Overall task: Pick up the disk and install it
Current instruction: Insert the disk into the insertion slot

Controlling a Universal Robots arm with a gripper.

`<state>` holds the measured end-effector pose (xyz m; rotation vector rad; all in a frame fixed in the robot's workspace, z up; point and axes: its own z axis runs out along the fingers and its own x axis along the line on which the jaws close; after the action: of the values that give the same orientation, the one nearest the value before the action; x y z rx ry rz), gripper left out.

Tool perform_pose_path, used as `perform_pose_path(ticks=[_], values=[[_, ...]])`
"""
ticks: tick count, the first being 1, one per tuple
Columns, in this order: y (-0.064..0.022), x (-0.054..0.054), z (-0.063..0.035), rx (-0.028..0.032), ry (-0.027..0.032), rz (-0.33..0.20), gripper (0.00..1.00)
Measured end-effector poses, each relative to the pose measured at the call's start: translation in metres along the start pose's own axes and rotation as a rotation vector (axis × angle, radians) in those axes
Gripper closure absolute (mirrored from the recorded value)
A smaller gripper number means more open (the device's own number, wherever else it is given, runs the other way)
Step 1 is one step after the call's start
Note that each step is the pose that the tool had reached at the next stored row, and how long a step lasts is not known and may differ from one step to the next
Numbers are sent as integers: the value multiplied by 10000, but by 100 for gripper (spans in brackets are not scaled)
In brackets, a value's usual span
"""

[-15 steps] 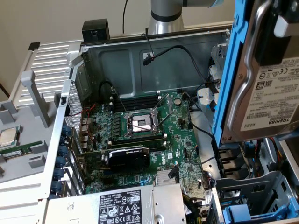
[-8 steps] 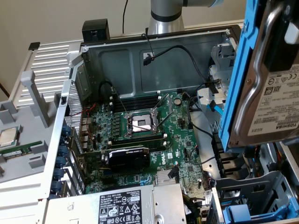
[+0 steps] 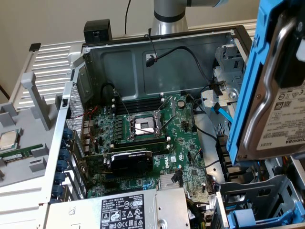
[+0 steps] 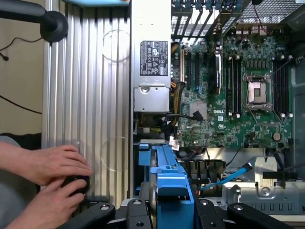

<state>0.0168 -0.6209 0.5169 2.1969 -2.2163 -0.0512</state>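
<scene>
Big open computer case (image 3: 143, 52) lying flat, green motherboard (image 3: 186, 143) bare inside. The pick-up looks done: the disk (image 3: 281, 105), Toshiba label showing in its blue carrier, hangs tilted in the air above the drive cage (image 3: 257, 191) on the exterior view's right. I'd call this the carry. Installing calls for squaring the carrier to a free bay. The gripper (image 4: 171, 212) has its jaws about half spread, clamped across the carrier. A person's hands (image 4: 52, 164) rest outside the case.

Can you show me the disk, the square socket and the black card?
disk (image 3: 281, 112): exterior view, on its white label.
square socket (image 3: 144, 126): exterior view, on its empty middle.
black card (image 3: 129, 161): exterior view, on its top face.
</scene>
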Motion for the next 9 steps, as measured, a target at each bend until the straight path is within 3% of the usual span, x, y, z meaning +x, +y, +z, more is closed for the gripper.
perform_pose_path(ticks=[9], values=[[-49, 24, 112, 2, -10, 240, 63]])
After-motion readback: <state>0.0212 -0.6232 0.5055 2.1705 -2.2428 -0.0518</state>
